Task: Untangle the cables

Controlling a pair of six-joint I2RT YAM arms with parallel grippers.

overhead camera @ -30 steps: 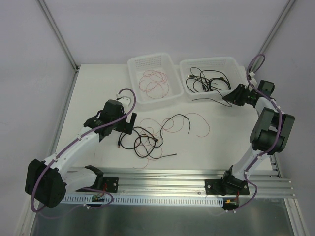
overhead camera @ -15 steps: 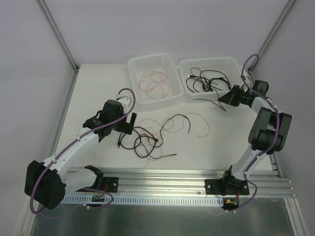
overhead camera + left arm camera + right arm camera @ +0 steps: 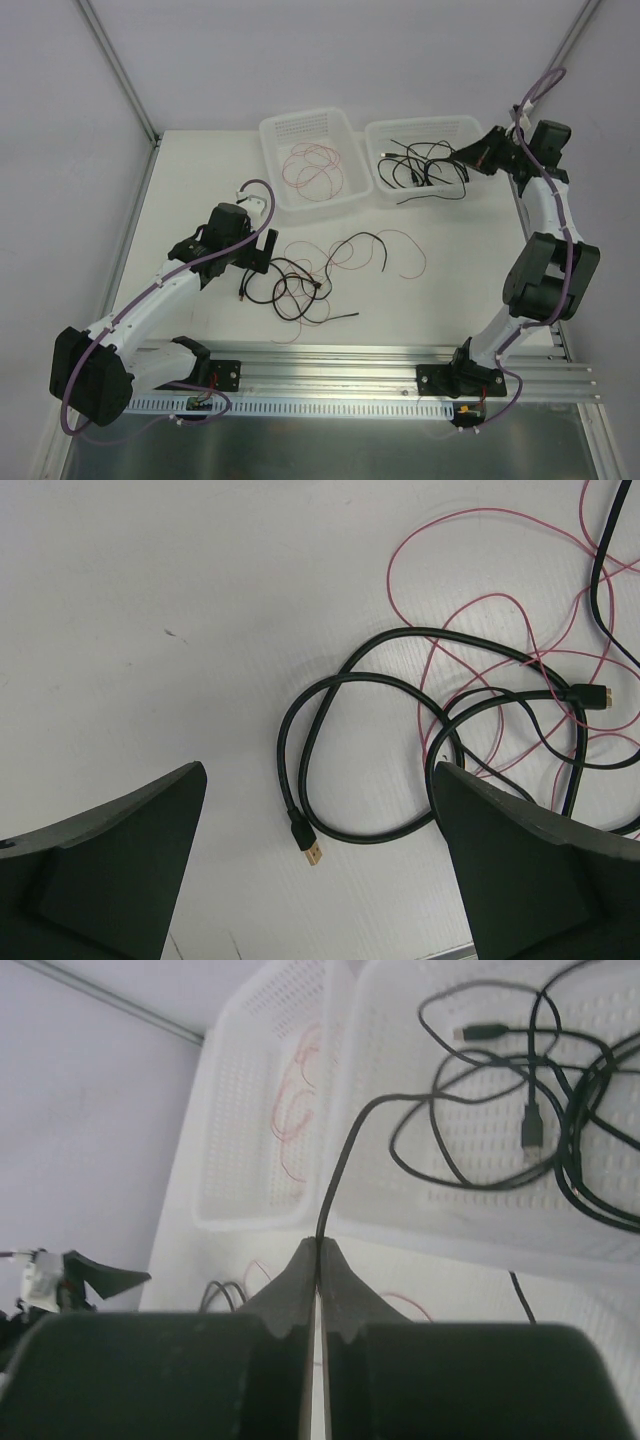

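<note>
White worktop [image 3: 190,190]: right pincer [image 3: 318,1248] clamps a black cable [image 3: 338,1163] over a basket [image 3: 425,124]; left pincer [image 3: 315,780] gapes above the tangle [image 3: 300,280].

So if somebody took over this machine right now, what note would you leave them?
Left pincer: open, empty, above the tangle on the table.
Right pincer: shut on one black cable at the right basket.
Done: red wires in the left basket, several black cables in the right.
Left: drop the held cable in, then separate the tangle of red and black.
</note>
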